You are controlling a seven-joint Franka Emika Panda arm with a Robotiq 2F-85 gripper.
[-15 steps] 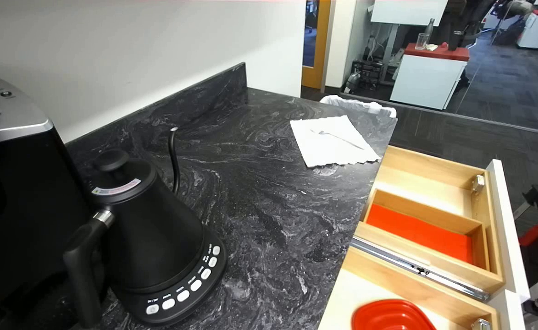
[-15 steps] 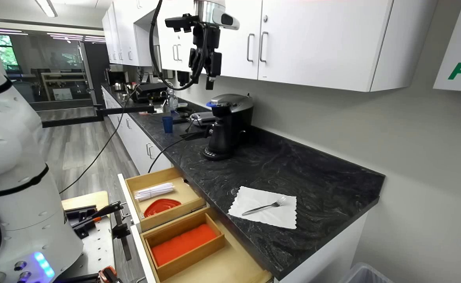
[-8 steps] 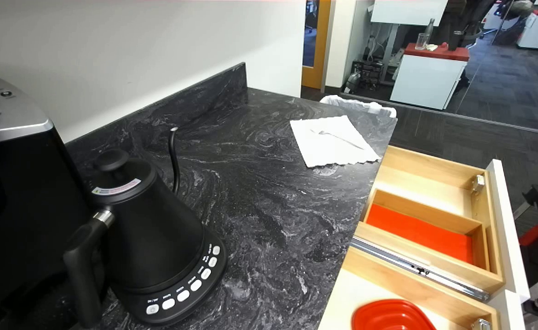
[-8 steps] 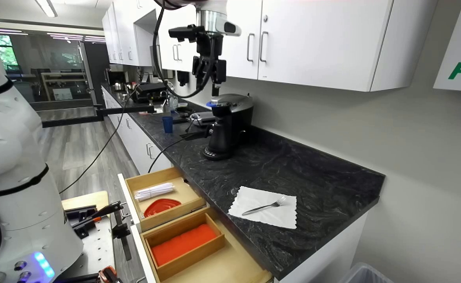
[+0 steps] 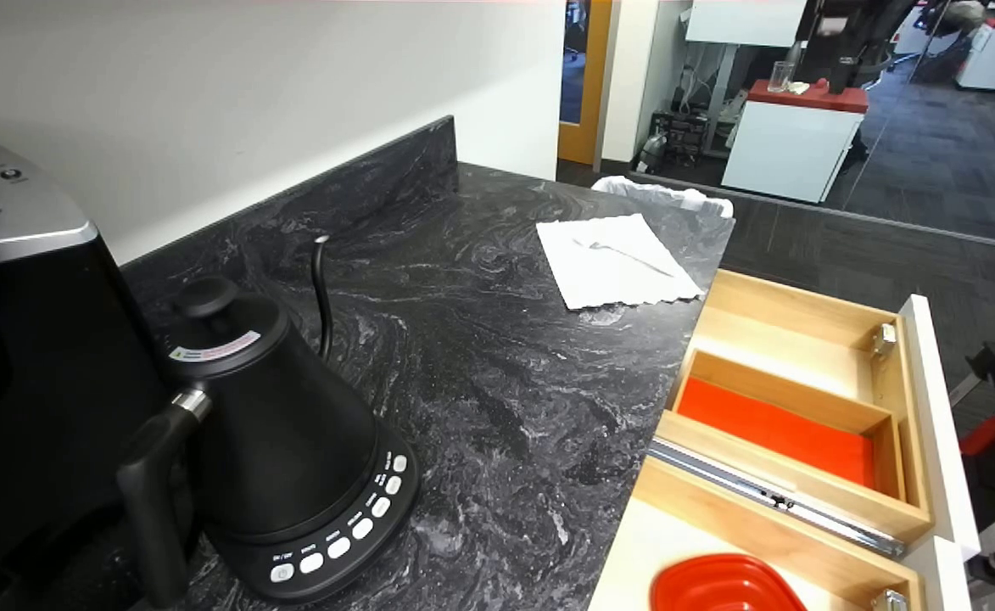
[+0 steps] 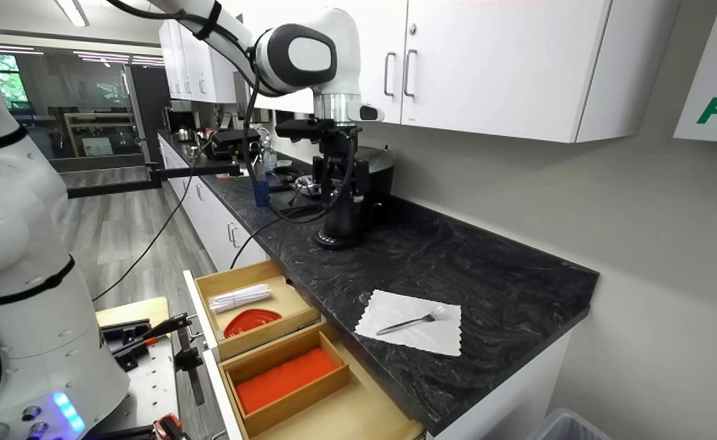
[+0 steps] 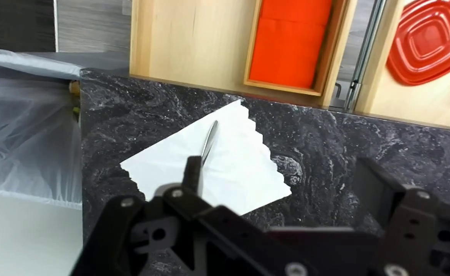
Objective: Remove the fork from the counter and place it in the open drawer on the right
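Fork (image 6: pixel 409 322): flat on the napkin (image 7: pixel 244 165), which lies on the counter (image 7: pixel 343 130). In my wrist view its handle points between 12 and 1 o'clock; one finger (image 7: pixel 192 174) blocks my sight of the tines.
Gripper (image 7: pixel 282 172): I have its fingers spread wide. In an exterior view the arm (image 6: pixel 346 55) holds it over the counter at 11 o'clock from the fork — well apart.
Drawer (image 7: pixel 198 38): pulled out, at 12 o'clock from the napkin in the wrist view, with an orange-lined box (image 7: pixel 290 50) inside at 1 o'clock.
Second drawer (image 7: pixel 416 101): also out, holding a red dish (image 7: pixel 428 42) at 2 o'clock from the napkin. In an exterior view I see a white bundle (image 6: pixel 239 297) in it too.
Rail (image 7: pixel 365 57): metal, running between the two drawers.
Kettle (image 5: pixel 285 441): black, upright on the counter, at 8 o'clock from the napkin in an exterior view; a machine (image 5: pixel 47 339) stands just beside it at 10 o'clock. In an exterior view my gripper covers part of it — how near they are, I cannot tell.
Bin (image 7: pixel 29 153): plastic-lined, at 9 o'clock from the napkin in the wrist view, just beyond the counter's end.
Cabinets (image 6: pixel 505 67): white, above the counter.
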